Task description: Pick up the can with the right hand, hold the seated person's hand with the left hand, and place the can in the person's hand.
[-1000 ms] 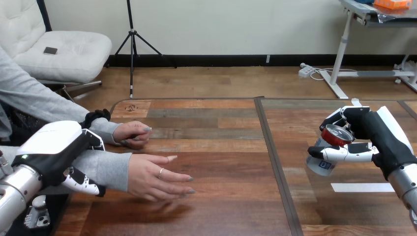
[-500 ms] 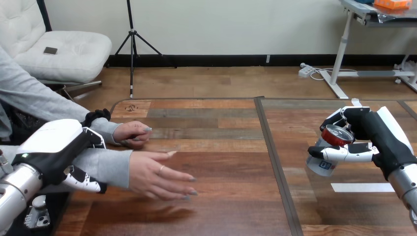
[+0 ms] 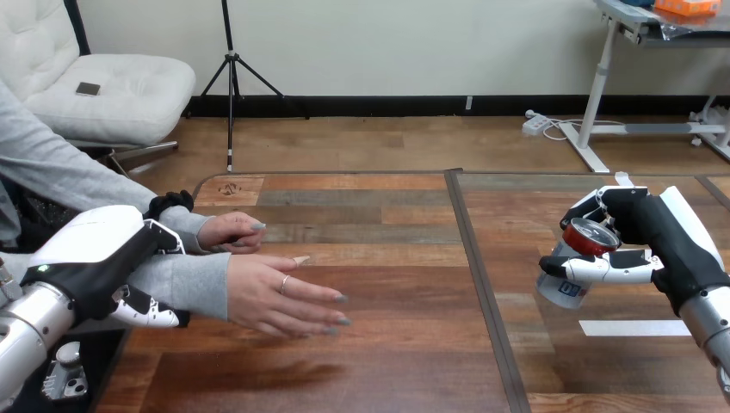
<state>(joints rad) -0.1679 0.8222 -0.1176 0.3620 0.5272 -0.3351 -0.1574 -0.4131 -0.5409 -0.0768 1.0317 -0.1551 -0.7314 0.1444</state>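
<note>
To the right of the dark seam (image 3: 479,284) that runs down the wooden table (image 3: 387,344), well away from it, the robot's right hand (image 3: 641,237) grips the can (image 3: 568,274). Its fingers are wrapped round the can's body, one white finger (image 3: 603,268) lying across the side that faces the camera. The can is tilted, its red top turned up and away from the seam and its pale base lower down. Whether the base is clear of the table cannot be told. A strip of white tape (image 3: 633,328) lies flat on the table just in front of the can, farther from the seam.

To the left of the seam, well apart from it, the robot's left hand (image 3: 90,258) clasps the person's forearm (image 3: 185,282) in its grey sleeve, short of the cuff. The white back of the left hand lies over the sleeve and the black-and-white fingers (image 3: 146,311) curl under it.

The person's outstretched hand (image 3: 280,297) reaches from that sleeve toward the seam, fingers straight and close together, thumb uppermost, held above the table with its shadow beneath. It holds nothing. The person's other hand (image 3: 231,232) sits loosely closed farther back on the same side of the seam.
</note>
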